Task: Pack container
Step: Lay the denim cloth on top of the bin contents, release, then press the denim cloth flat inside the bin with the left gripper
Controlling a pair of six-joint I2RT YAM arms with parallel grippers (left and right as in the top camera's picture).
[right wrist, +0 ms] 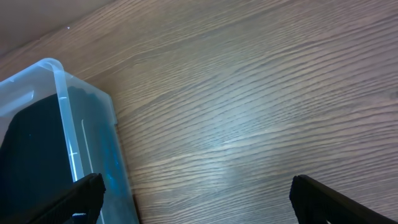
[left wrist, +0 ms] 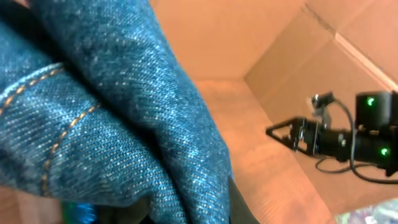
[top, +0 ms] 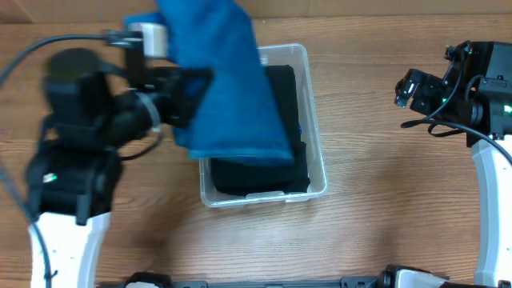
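Note:
The clear plastic container (top: pixel 316 172) stands mid-table with a black folded garment (top: pixel 280 104) inside it. It also shows at the left of the right wrist view (right wrist: pixel 62 106). My left gripper (top: pixel 180 96) is shut on a piece of blue denim (top: pixel 228 80) and holds it up over the container's left side. The denim covers the left half of the left wrist view (left wrist: pixel 106 106) and hides the jaws there. My right gripper (top: pixel 404 90) is open and empty, off to the right of the container; its two fingertips (right wrist: pixel 199 199) frame bare wood.
The wooden table (top: pixel 376 208) lies all around the container. A cardboard wall (left wrist: pixel 348 56) stands behind the table. The right arm (left wrist: pixel 336 140) shows in the left wrist view.

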